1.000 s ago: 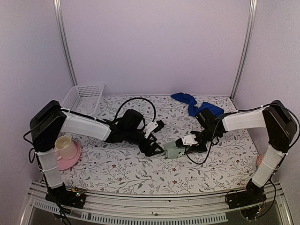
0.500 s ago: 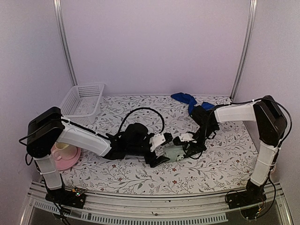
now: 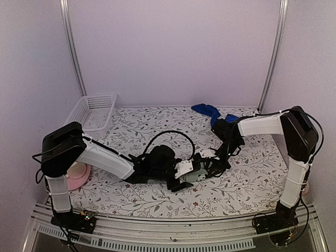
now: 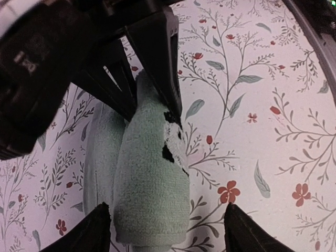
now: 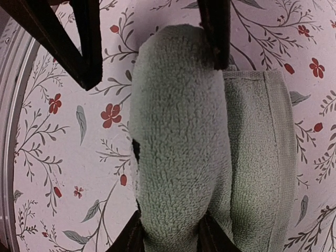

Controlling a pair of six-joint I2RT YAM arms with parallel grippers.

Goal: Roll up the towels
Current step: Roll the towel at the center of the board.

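- The sage-green towel (image 4: pixel 149 178) is rolled up. It lies well apart from the white basket (image 3: pixel 93 110), to the basket's right and nearer my arm bases.
- Its long axis runs straight from my left gripper (image 4: pixel 167 223) to my right gripper (image 5: pixel 172 231).
- My left fingers are spread and straddle one end; my right fingers pinch the other.
- Only the wrist views show a loose flap lying alongside the roll.
- Only the top view shows the blue towel (image 3: pixel 206 110), bunched far right of the basket.
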